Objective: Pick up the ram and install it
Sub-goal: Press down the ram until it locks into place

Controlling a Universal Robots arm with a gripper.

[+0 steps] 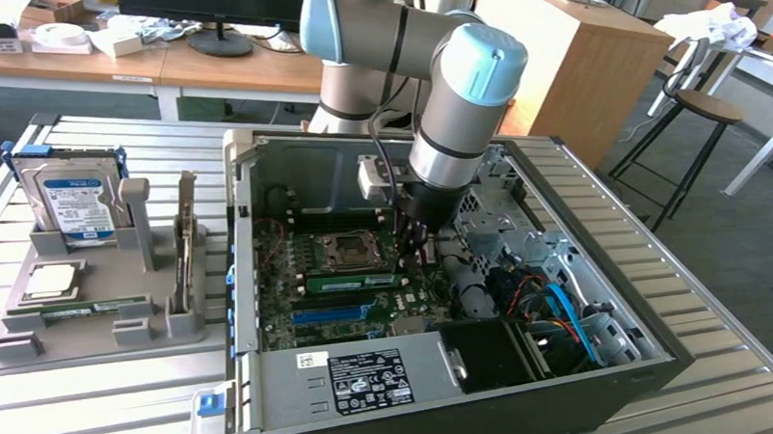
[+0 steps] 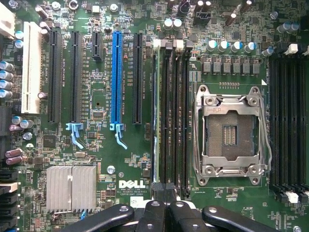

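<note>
Wrist view showed the black gripper [image 2: 164, 212], jaws pressed together, above the long green ram stick [image 2: 155, 116] standing edge-on in its motherboard slot, where a square, even downward press would likely seat it best.

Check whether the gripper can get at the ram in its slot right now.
Probably yes. The case is open on top, and the shut gripper hangs inside it right at one end of the ram, which stands in a slot beside the socket. Nothing lies between them.
</note>
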